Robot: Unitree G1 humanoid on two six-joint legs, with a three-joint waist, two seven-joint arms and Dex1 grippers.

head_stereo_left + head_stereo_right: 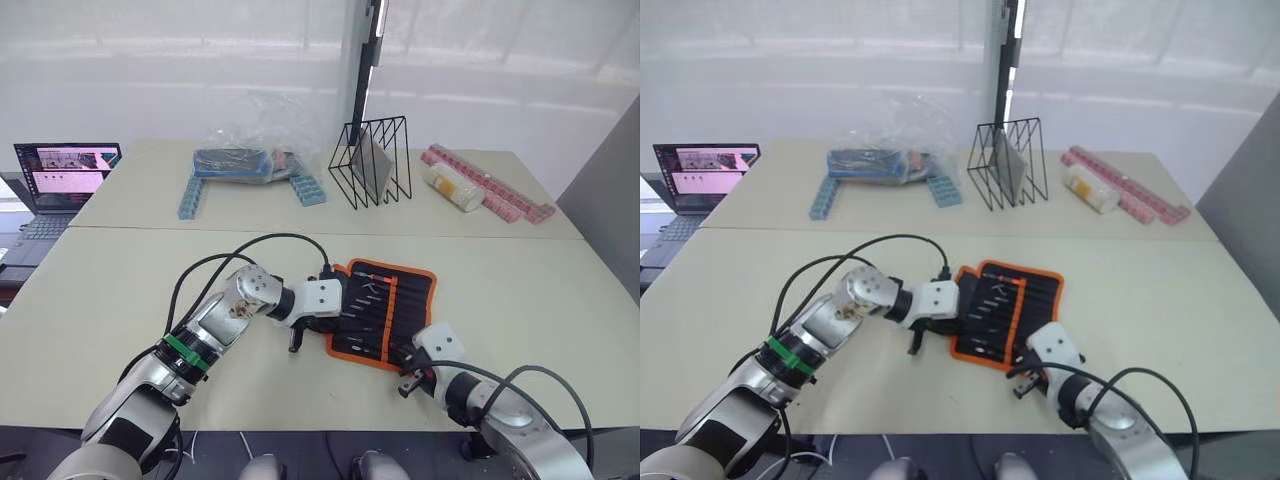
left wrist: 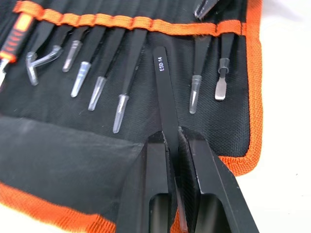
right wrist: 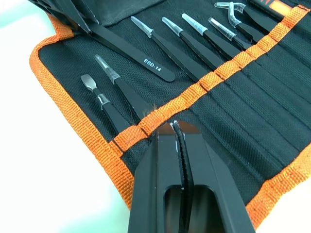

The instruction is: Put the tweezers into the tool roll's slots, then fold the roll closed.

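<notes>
Black tool roll (image 1: pixel 385 312) lies open, tweezers (image 2: pixel 97 63) slotted (tips capped). Left fingers (image 2: pixel 194 170) clamp 1 loose tweezer (image 2: pixel 164 97); right fingers (image 3: pixel 204 170) closed, pinching the roll's orange strip.

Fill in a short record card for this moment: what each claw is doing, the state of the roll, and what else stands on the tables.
left claw: shut on a black tweezer marked ESD-14, lying over the roll
right claw: shut, at the roll's orange slot band
tool roll: open, flat on the near table
slotted tweezers: several, tips capped
far table: plastic bag, wire rack
</notes>
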